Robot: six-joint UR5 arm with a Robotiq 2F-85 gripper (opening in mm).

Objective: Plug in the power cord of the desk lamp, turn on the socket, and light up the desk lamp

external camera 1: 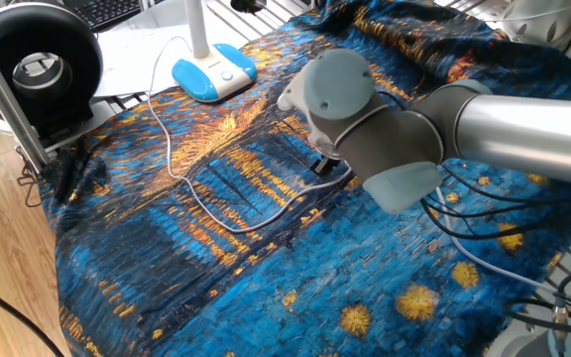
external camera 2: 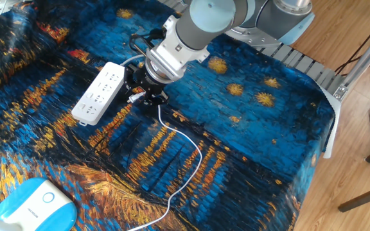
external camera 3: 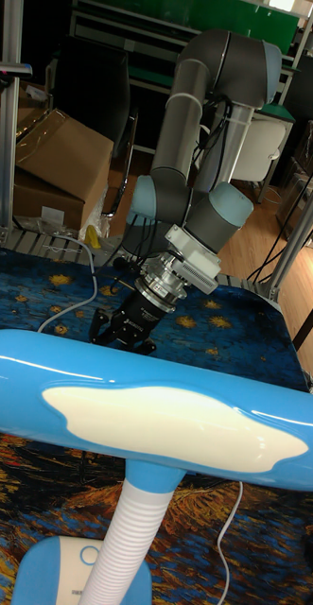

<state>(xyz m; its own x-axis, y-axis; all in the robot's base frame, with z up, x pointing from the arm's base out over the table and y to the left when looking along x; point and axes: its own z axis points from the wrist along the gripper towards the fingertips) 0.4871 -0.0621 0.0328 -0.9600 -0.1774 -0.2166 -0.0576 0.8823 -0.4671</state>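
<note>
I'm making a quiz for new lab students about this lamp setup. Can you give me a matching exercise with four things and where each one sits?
Things:
1. desk lamp
2. socket
3. pincer
4. black fan-like device

Places:
A. beside the cloth, behind a metal post
B. low over the power cord end
C. flat on the cloth, nothing plugged in
D. at the cloth's edge, near papers

Pairs: 1-D, 2-C, 3-B, 4-A

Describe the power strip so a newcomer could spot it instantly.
On the blue-and-gold painted cloth, look just beside the gripper. The socket is the long white bar with a row of outlets, lying flat; the desk lamp has a rounded light-blue base instead.
</note>
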